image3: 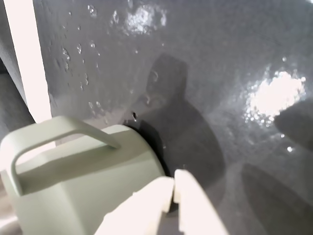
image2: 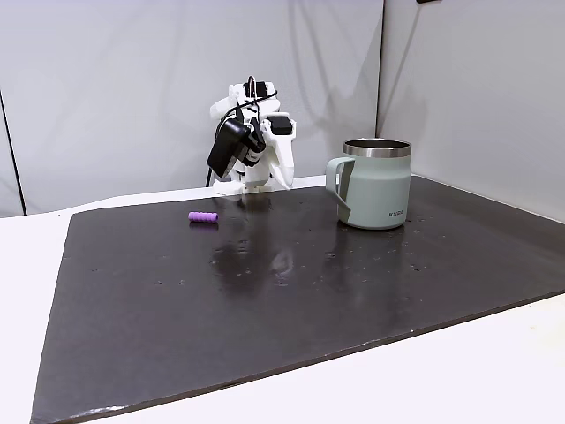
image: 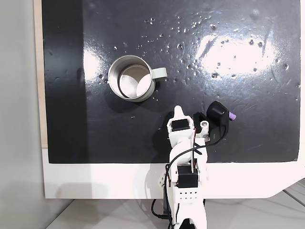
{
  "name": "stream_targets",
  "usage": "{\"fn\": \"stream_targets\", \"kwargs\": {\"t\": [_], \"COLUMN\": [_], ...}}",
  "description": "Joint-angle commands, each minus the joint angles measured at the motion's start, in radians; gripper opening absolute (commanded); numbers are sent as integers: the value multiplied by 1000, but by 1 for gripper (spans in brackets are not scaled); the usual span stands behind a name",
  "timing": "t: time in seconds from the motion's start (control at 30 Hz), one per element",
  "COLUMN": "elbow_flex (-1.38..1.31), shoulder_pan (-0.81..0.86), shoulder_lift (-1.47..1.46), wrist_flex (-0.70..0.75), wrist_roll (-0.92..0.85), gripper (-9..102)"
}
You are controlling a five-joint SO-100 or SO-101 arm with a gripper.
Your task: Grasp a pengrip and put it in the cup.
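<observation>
So in the top-down fixed view the arm is folded up at the bottom edge of the black mat (image: 95, 138), and the pengrip (image: 232, 116) is lying on the mat just to the right of the black rounded camera housing (image: 218, 112), well apart from the cup (image: 132, 78) up and to the left. The gripper (image: 178, 112) points up the mat, closer to the cup than to the pengrip. From the side fixed view you get a cleaner look: the pengrip (image2: 203, 216) lies flat on its side, left of the arm (image2: 252, 137), with the cup (image2: 375, 184) upright off to the right, handle facing left. In the wrist view the fingertips (image3: 161, 191) are pressed together, nothing between them, and the cup (image3: 73, 171) sits right beside them. My guess is the reach hasn't started yet. To do it well, I'd swing toward the pengrip first, spread the fingers, and come down across its short width, since it looks like it'd roll.
</observation>
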Motion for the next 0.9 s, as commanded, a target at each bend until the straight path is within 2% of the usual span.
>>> {"fn": "stream_targets", "kwargs": {"t": [0.0,0.17,0.27,0.57,0.87], "elbow_flex": [-83,-342,-465,-563,-819], "shoulder_pan": [84,201,275,474,650], "shoulder_lift": [12,-55,-164,-442,-1063], "wrist_flex": [20,235,272,135,-44], "wrist_roll": [-106,-348,-420,-561,-630], "gripper": [0,0,0,0,0]}}
